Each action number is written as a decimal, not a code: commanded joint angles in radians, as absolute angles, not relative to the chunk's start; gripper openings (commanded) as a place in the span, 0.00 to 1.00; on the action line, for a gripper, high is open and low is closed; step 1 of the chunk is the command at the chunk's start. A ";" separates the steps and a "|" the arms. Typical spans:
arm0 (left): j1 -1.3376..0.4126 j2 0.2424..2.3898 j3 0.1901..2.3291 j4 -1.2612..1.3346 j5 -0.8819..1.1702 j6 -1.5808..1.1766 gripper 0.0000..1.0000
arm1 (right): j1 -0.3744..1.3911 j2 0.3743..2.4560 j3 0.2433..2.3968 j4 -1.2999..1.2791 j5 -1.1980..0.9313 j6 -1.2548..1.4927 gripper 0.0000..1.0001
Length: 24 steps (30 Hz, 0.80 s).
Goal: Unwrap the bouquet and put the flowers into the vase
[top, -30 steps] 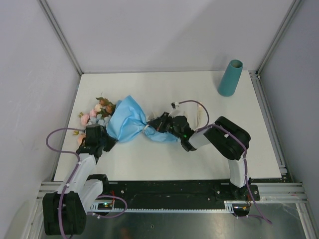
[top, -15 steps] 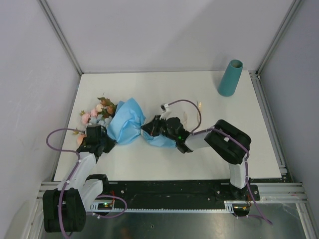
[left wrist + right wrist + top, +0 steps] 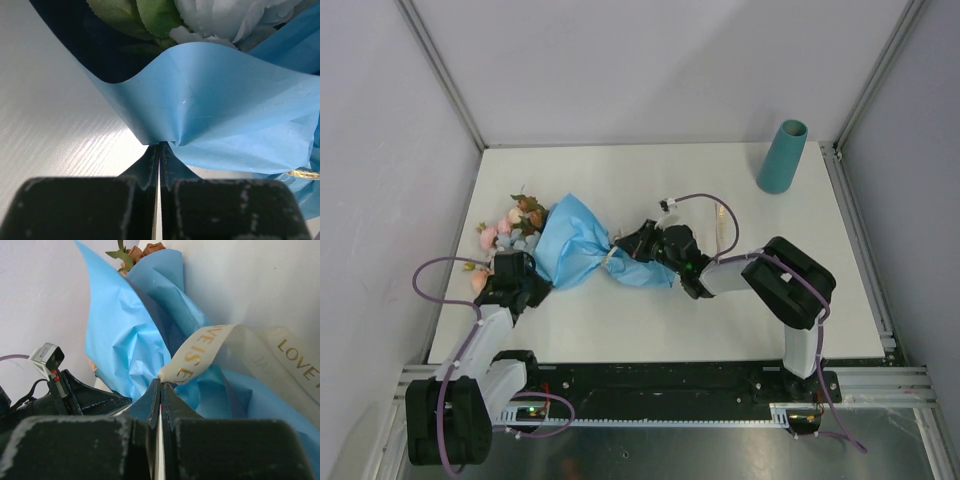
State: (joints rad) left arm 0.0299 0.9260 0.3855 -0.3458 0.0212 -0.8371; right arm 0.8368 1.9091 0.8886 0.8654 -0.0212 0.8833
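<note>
Pinching bouquet (image 3: 575, 252) wrapping (image 3: 215, 115), left tool (image 3: 159, 146); right tool (image 3: 160, 382) opposite, clamped on ribbon (image 3: 197, 354)

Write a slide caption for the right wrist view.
Right gripper shut on the gold-lettered cream ribbon of the blue-wrapped bouquet.

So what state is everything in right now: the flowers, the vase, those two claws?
bouquet, lying on its side, not yet unwrapped.
ribbon, at the wrap's neck, one end pinched.
vase, upright, no flowers in it.
left gripper, shut on the edge of the paper.
right gripper, shut on the ribbon.
</note>
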 commanded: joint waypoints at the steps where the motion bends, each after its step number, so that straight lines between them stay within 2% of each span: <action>1: 0.028 0.902 0.408 -0.348 -0.049 -0.815 0.00 | 0.834 1.824 0.885 0.902 -0.006 0.916 0.00; 7: 0.026 0.909 0.416 -0.348 -0.033 -0.822 0.00 | 0.923 1.841 0.897 0.897 0.045 0.795 0.00; 13: 0.017 0.906 0.431 -0.349 -0.031 -0.819 0.00 | 0.979 1.791 0.974 0.787 0.105 0.644 0.00; 24: 0.017 0.890 0.438 -0.360 -0.061 -0.801 0.00 | 0.906 1.624 0.934 0.653 0.201 0.658 0.00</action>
